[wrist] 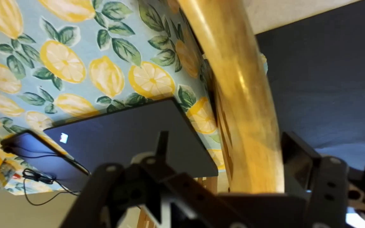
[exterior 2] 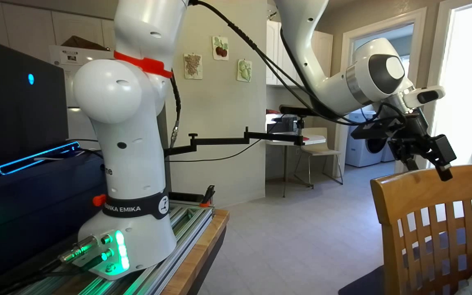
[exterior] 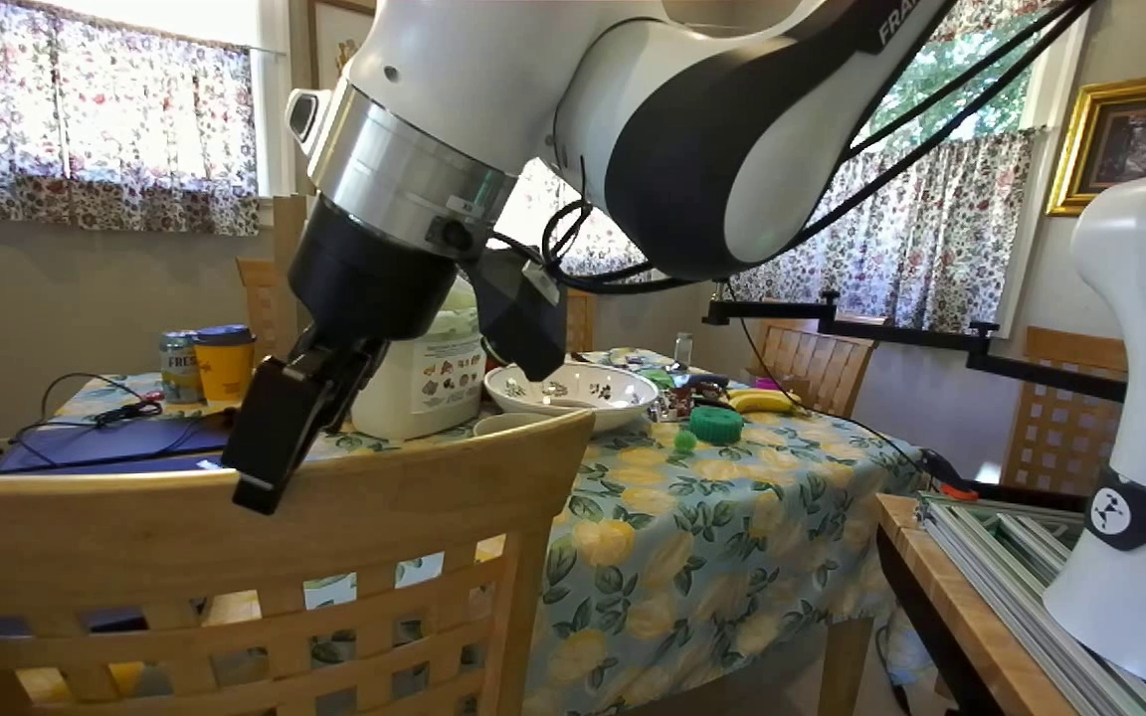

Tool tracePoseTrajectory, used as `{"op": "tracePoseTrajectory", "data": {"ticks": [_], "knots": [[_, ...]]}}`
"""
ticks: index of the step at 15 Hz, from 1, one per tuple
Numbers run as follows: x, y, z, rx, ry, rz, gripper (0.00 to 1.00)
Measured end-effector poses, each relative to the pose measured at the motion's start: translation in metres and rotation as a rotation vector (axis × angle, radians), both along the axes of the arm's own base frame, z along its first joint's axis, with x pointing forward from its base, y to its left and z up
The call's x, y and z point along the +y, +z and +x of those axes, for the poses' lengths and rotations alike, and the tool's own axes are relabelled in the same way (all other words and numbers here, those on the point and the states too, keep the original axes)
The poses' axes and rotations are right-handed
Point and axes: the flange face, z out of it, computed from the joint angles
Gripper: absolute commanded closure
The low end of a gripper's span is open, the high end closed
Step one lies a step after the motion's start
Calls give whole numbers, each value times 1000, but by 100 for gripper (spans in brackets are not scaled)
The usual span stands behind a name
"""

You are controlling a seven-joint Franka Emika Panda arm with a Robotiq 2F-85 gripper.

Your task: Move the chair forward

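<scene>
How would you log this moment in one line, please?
task: move chair forward | jaws: open, astride top rail | contact: unclear | nearby: lemon-print-covered table

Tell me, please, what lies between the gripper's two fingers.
The top rail of the chair runs between the fingers of the gripper in the wrist view; contact is unclear.

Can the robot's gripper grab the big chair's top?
Probably yes: the gripper is open, its fingers on either side of the chair's top rail, and nothing seems in the way.
</scene>
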Motion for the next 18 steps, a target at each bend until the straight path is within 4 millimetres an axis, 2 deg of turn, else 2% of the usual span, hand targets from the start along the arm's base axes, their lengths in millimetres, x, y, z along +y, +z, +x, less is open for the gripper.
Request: {"op": "tracePoseTrajectory", "data": {"ticks": [4,11,14,18], "knots": [[-3,9,1,25,-74,41,0],[-1,55,-6,28,-142,89,0],[-1,69,-19,48,-162,95,0],[-7,80,-47,110,-193,51,0]]}}
